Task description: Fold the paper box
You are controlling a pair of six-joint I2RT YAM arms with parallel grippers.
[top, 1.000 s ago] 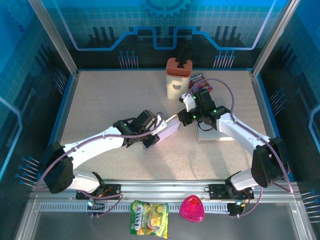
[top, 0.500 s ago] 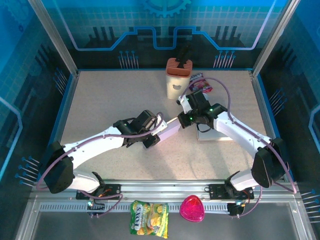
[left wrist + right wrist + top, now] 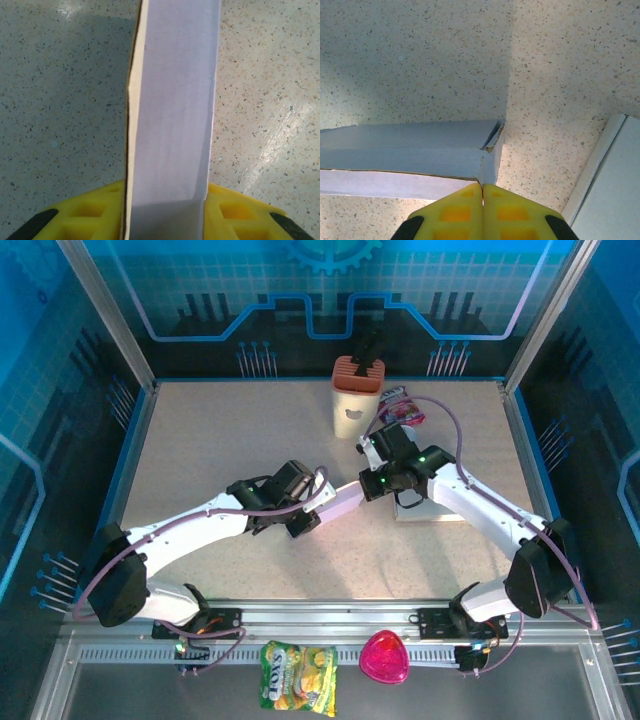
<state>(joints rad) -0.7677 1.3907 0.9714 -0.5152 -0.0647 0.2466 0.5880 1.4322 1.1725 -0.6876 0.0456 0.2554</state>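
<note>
The left gripper (image 3: 167,212) is clamping the near end of the long white paper box (image 3: 172,110) between its yellow pads, jaws partly open to the box's width. The box is hanging just above the speckled beige tabletop (image 3: 220,450) near its centre, running toward 2 o'clock. There the right gripper (image 3: 482,192) is pressing against the loose end flap with its jaws fully closed; whether a sliver of flap is being pinched between them I cannot tell. At 4 o'clock from that gripper a flat white card panel (image 3: 610,185) is lying on the table. The risk, I judge, is that the right gripper is pushing off-centre: the thin flap could be creasing crookedly or tearing at its corner, or the box could be twisting and sliding out of the left pads.
</note>
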